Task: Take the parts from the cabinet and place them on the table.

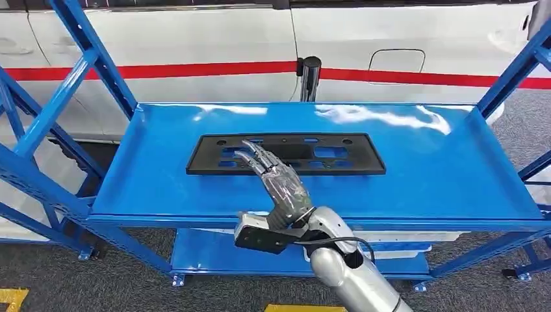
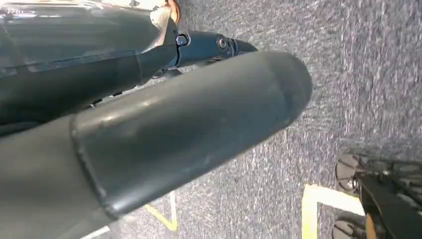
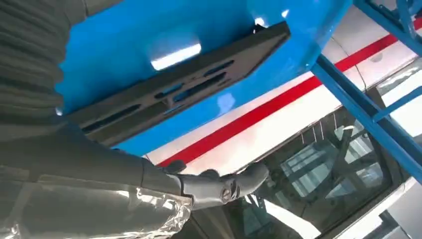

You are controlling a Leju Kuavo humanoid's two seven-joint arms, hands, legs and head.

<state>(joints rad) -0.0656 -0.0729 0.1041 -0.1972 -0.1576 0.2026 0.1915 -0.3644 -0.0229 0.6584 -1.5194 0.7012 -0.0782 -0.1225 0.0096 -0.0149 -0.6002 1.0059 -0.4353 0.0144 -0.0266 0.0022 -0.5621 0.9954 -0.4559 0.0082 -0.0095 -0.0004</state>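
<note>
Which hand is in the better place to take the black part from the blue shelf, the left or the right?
The right hand, I would judge. It is already over the blue shelf, fingers apart, reaching onto the black part. The left wrist view looks down at the grey floor, so that arm seems to hang low, away from the shelf.

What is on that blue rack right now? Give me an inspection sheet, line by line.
Surface: glossy blue metal shelf of the open rack, glare patches.
Job's things: flat black rectangular plastic panel with slots, lying flat on it.
Clutter: white and blue boxes or bins on the lower shelf.
Hands: right hand reaches over the panel's near edge, fingers extended, holding nothing; left hand hangs above the grey carpet.
Cables: black cable looped at the right wrist.
Surroundings: white vehicle with red stripe behind.
</note>
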